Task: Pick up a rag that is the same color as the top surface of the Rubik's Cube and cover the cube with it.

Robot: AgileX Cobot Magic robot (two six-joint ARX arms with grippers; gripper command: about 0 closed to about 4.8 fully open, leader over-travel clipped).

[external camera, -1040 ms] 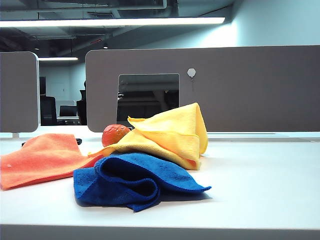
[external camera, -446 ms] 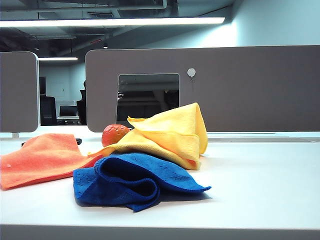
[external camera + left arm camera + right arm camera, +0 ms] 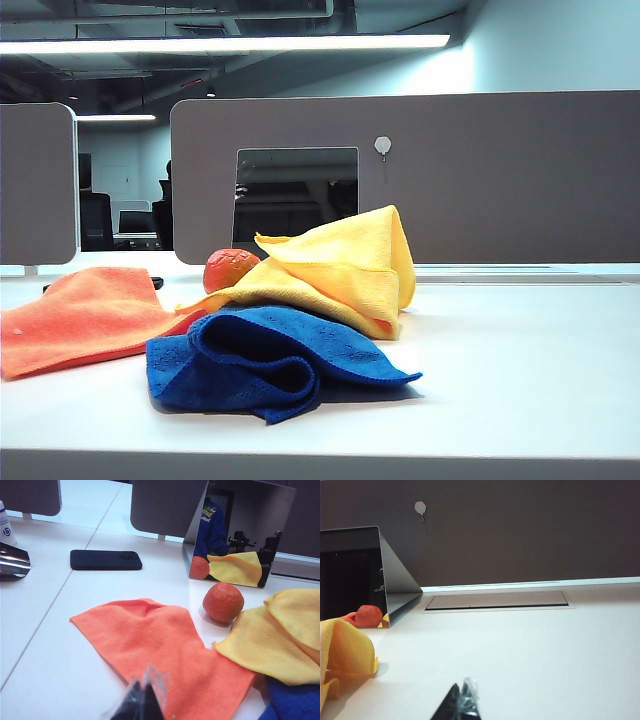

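The yellow rag (image 3: 345, 265) lies humped in a peak at the middle of the table; it also shows in the left wrist view (image 3: 272, 635) and the right wrist view (image 3: 345, 655). The Rubik's Cube is hidden in every view. My left gripper (image 3: 147, 690) is shut with nothing in it, above the near edge of the orange cloth (image 3: 160, 645). My right gripper (image 3: 462, 692) is shut and empty over bare table, well to the right of the rag. Neither gripper shows in the exterior view.
A blue cloth (image 3: 270, 360) is crumpled in front of the rag. The orange cloth (image 3: 85, 315) lies flat on the left. A round orange fruit (image 3: 230, 270) sits behind the cloths, by a mirror-sided box (image 3: 235, 525). A black phone (image 3: 105, 560) lies far left. Partitions (image 3: 480, 175) close the back.
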